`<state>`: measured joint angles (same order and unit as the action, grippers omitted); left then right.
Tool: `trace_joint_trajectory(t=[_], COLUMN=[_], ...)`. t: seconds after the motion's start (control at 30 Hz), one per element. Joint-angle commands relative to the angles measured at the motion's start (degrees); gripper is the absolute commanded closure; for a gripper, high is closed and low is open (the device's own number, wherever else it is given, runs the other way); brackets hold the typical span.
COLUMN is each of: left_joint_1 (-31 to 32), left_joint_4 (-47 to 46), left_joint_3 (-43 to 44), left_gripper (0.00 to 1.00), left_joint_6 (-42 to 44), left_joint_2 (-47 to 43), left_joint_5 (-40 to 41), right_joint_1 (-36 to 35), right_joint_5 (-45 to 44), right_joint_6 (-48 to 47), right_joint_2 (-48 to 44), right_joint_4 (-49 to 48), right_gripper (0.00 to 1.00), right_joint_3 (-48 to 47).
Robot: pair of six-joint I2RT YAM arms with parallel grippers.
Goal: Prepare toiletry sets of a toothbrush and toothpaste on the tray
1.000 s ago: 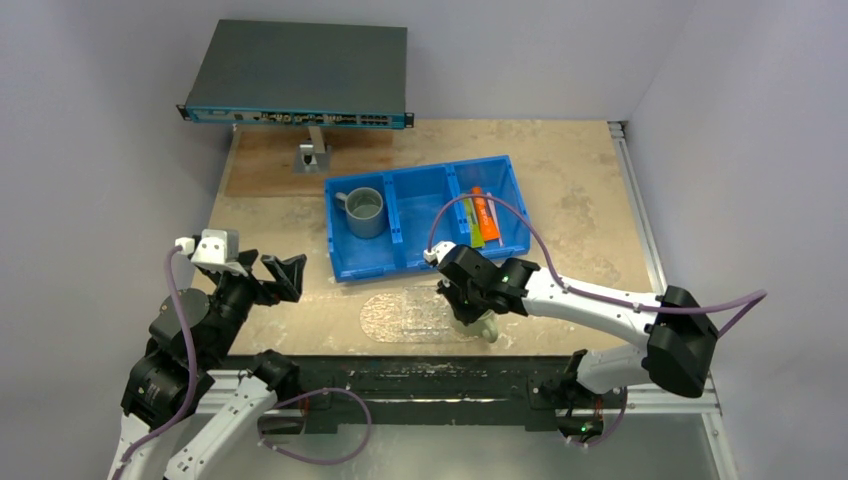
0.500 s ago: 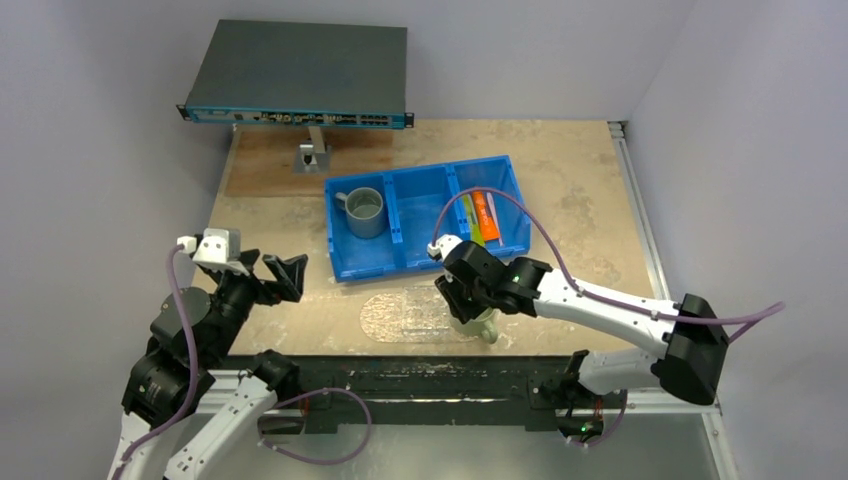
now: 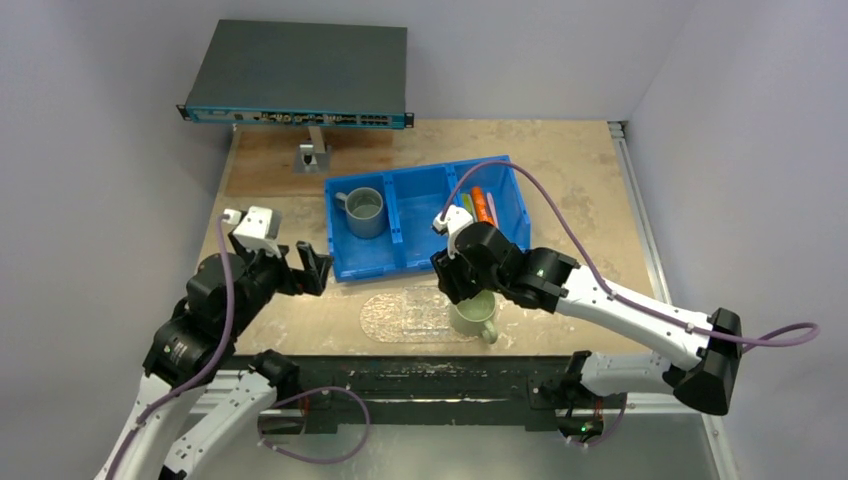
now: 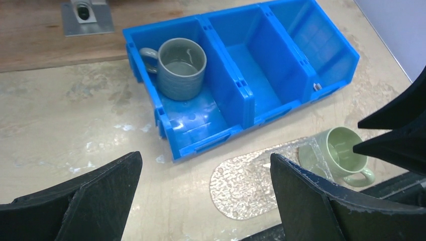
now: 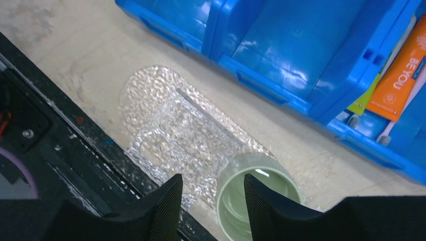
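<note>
**Toiletries Lying in the Bin, a Mug Standing on the Tray**

At the lower left of the top view, the left gripper (image 3: 307,268) was held above the table (image 3: 570,170), its fingers spread wide with nothing between them. At lower centre, the right gripper (image 3: 462,290) was poised just over the far rim of a pale-green mug (image 3: 473,318). In the right wrist view its fingers (image 5: 166,206) were seen parted to a middling gap, with the mug's rim visible between them but clamped by neither.

The mug was stood upright on the right end of the tray (image 3: 400,312), a clear pebbled dish laid lengthwise near the table's front edge. Just beyond it the blue three-compartment bin (image 3: 380,265) was found.

A grey mug (image 3: 365,212) was seen in the bin's left compartment. In the right compartment an orange tube (image 3: 483,206) and a green tube (image 3: 466,204) were laid side by side, the green one on the left. A pale toothbrush (image 5: 389,131) was made out against the orange tube's other side in the right wrist view.

Farther back, toward the upper left, a network switch (image 3: 300,70) was carried on a metal stand (image 3: 313,155) over a wooden board (image 3: 270,165).
</note>
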<state>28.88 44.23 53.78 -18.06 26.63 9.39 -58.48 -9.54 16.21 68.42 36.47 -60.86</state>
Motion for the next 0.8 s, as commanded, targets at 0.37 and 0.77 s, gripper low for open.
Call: trace_joint_trajectory(t=[0.37,0.77], left_joint_1=[-0.41,-0.41], left_joint_4=[0.59,-0.74], left_joint_3=[10.73,14.86], left_gripper=[0.0,0.04], left_joint_6=[-6.54,-14.76], left_joint_2=[17.54,29.94], left_joint_5=[-15.4,-14.23], right_joint_1=[2.31,8.54], right_joint_5=[-2.34,-5.52], right_joint_6=[2.64,6.37], right_joint_2=[-0.65,-4.16], right_joint_4=[-6.24,-10.63], right_gripper=[0.43,0.43], right_joint_3=[-8.82,-6.93])
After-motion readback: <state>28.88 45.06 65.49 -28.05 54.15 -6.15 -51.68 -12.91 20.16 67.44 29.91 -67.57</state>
